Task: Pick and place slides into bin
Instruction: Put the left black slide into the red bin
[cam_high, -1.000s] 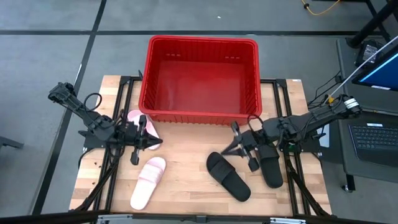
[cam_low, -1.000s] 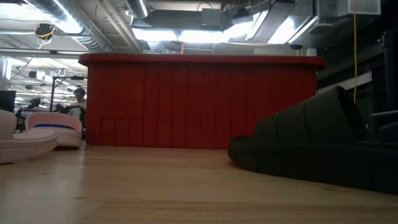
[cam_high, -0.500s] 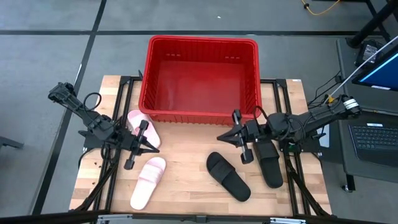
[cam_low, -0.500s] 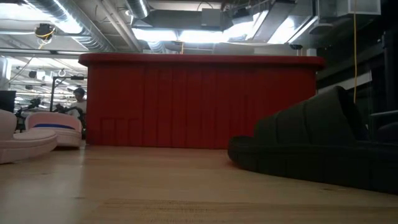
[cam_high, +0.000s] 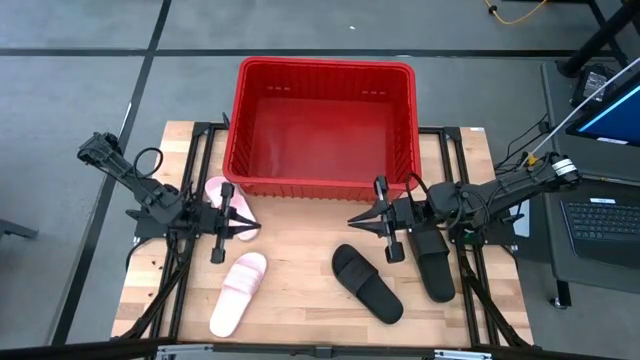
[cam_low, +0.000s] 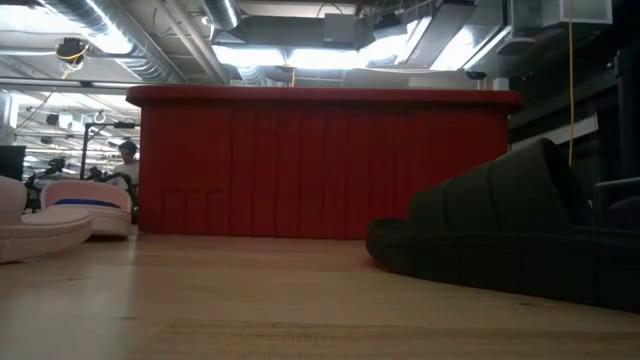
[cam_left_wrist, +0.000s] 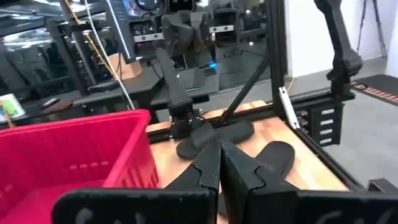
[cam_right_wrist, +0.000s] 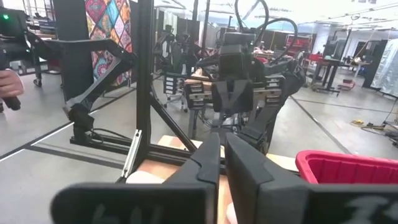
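Note:
The red bin (cam_high: 320, 130) stands at the table's far middle with nothing showing inside it. One pink slide (cam_high: 238, 292) lies sole-down near the front left. A second pink slide (cam_high: 214, 191) lies beside the bin's near left corner, partly under my left gripper (cam_high: 257, 228). That gripper hovers level and shut, pointing right. One black slide (cam_high: 367, 283) lies right of centre. Another black slide (cam_high: 434, 266) lies partly under my right arm. My right gripper (cam_high: 352, 220) hovers level and shut, pointing left, just in front of the bin's near right corner.
Black frame rails (cam_high: 190, 160) run along both sides of the wooden table (cam_high: 300, 240). Bare wood lies between the two grippers and along the near edge. A desk with a laptop (cam_high: 600, 220) stands off the right side. A person shows far behind the bin (cam_low: 127, 152).
My right gripper has swung its fingertips away from the black slide toward the far edge and the bin's near wall, and it now points at the table's left. My left gripper has rolled a little on the spot. No slide has moved.

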